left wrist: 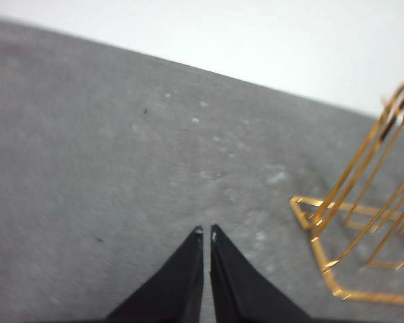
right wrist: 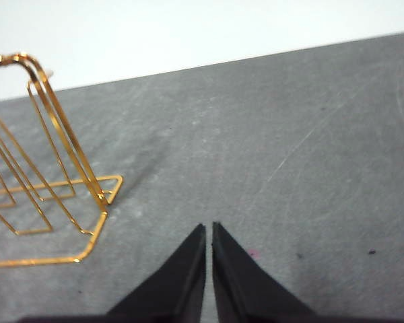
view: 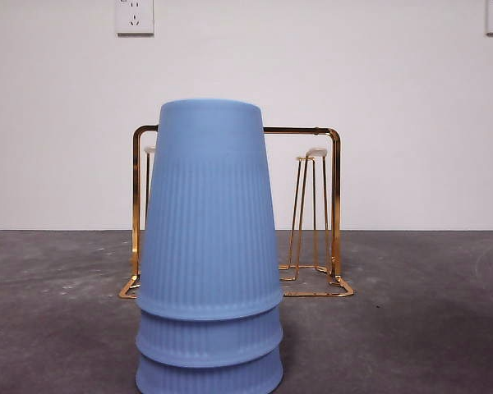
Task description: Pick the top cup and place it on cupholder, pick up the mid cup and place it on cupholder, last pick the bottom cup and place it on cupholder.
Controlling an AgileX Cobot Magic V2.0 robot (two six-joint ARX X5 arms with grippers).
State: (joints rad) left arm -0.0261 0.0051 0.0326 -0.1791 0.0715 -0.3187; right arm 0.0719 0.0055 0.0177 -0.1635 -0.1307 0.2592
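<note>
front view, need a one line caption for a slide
Three nested blue cups stand upside down on the grey table before the empty gold cupholder.

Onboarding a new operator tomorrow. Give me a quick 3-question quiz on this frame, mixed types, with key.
1. True or false: a cup already hangs on the cupholder.
2. Multiple choice: where is the stack of blue cups in the front view?
A. Behind the cupholder
B. In front of the cupholder, upside down
C. Lying on its side beside the cupholder
3. Fill in: the left hand and the right hand are both ____, over the bare grey table.

Key
1. False: the white-tipped prongs are bare.
2. B: three nested cups, rims down, hide part of the cupholder.
3. Shut: each pair of jaws is nearly touching, holding nothing.
</note>
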